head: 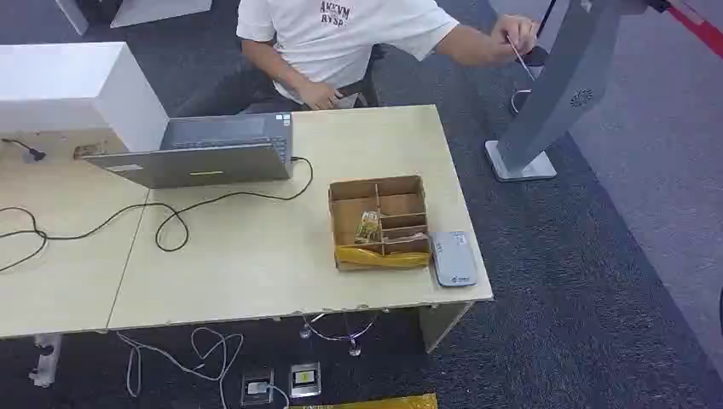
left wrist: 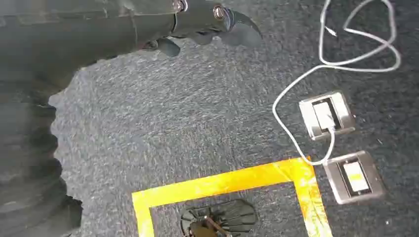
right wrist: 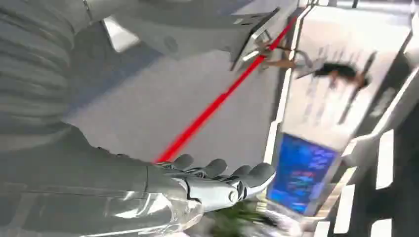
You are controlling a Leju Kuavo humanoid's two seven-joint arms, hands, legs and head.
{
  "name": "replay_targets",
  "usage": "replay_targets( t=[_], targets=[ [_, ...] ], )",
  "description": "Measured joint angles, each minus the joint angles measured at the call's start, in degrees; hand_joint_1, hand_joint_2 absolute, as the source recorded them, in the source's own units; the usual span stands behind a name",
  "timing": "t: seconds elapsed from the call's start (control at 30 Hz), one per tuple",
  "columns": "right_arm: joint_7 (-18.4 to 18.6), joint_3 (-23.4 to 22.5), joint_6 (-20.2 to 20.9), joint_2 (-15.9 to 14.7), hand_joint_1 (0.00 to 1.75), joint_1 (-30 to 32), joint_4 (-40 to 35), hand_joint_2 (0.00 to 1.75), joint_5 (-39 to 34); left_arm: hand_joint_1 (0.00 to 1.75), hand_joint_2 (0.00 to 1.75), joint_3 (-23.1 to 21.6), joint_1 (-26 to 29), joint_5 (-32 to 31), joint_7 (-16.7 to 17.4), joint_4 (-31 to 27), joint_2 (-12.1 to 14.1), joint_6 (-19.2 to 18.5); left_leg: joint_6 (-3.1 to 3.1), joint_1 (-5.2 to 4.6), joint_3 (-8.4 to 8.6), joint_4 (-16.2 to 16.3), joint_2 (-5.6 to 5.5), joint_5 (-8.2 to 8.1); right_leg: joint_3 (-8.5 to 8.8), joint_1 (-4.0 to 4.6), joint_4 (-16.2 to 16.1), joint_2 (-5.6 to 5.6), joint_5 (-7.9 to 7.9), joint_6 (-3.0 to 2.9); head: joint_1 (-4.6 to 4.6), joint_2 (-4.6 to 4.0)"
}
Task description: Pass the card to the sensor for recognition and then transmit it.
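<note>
1. Right hand (right wrist: 217,180): I see fingers stretched out and apart, holding nothing.
2. Left hand (left wrist: 197,24) hangs over carpet, fingers stretched out; I can't tell its grip.
3. Card (head: 518,58) is in the person's hand (head: 511,36); the sensor (head: 452,258) lies beside the box (head: 379,221) on the table (head: 256,256).

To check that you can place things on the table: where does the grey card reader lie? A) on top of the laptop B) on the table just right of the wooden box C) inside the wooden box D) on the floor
B: the card reader lies flat on the table against the right side of the wooden box, near the table's corner.
</note>
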Motion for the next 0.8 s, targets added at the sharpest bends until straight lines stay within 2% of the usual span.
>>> replay_targets(
  t=[0.23, 0.4, 0.57, 0.8],
  targets=[
    [-1.84, 9.54, 0.33, 2.06, 0.00, -1.80, -7.46, 1.75, 15.10, 0.00, 1.75, -1.55, -0.74, -1.31, -0.59, -0.02, 0.06, -0.41, 0.00, 0.02, -0.10, 0.00, -0.14, 0.17, -0.05, 0.02, 0.02, -0.14, 0.00, 0.00, 0.02, 0.00],
    [-6.04, 15.87, 0.79, 5.96, 0.00, -3.81, -9.12, 1.75, 25.83, 0.00, 1.75, -2.78, -1.78, -1.36, -0.59, -0.02, 0.44, -1.49, -0.06, 0.09, -0.11, 0.00, -0.14, 0.21, -0.06, 0.10, 0.06, -0.09, 0.01, -0.01, 0.02, 0.00],
    [-9.01, 21.76, 1.64, 11.31, 0.00, -5.98, -8.81, 1.75, 31.49, 0.00, 1.75, -3.67, -2.58, -0.94, -0.59, -0.04, 0.83, -2.14, -0.09, 0.16, -0.10, 0.00, -0.14, 0.23, -0.08, 0.16, 0.08, -0.11, 0.01, -0.01, 0.07, 0.00],
    [-10.12, 27.24, 2.23, 17.89, 0.00, -6.73, -7.39, 1.75, 34.61, 0.00, 1.75, -4.37, -2.89, 0.20, -0.59, -0.04, 1.33, -2.21, -0.13, 0.18, -0.12, 0.00, -0.16, 0.25, -0.12, 0.18, 0.10, -0.06, 0.01, -0.02, 0.04, 0.00]
  ],
)
